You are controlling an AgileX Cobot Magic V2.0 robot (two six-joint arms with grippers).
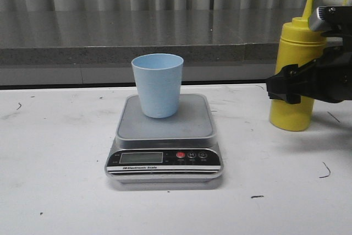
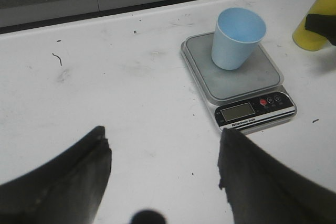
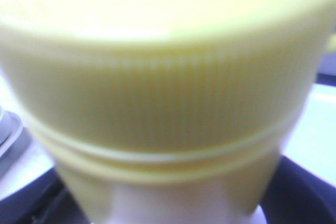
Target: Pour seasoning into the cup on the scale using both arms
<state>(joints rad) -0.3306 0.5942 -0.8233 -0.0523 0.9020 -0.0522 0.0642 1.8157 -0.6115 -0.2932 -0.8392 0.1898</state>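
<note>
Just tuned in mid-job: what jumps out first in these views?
A pale blue cup stands upright on the silver scale at table centre. To its right, the yellow seasoning bottle stands on the table with the right gripper around its body. The left gripper hangs open, apart from both.

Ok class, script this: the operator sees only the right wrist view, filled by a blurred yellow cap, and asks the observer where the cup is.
Observer: The cup stands upright on the scale platform.
Operator: Is the bottle lifted?
Observer: No, the seasoning bottle stands on the table, with the right gripper around its middle.
Operator: And the left gripper?
Observer: The left gripper is open over the table, apart from the scale.
</note>
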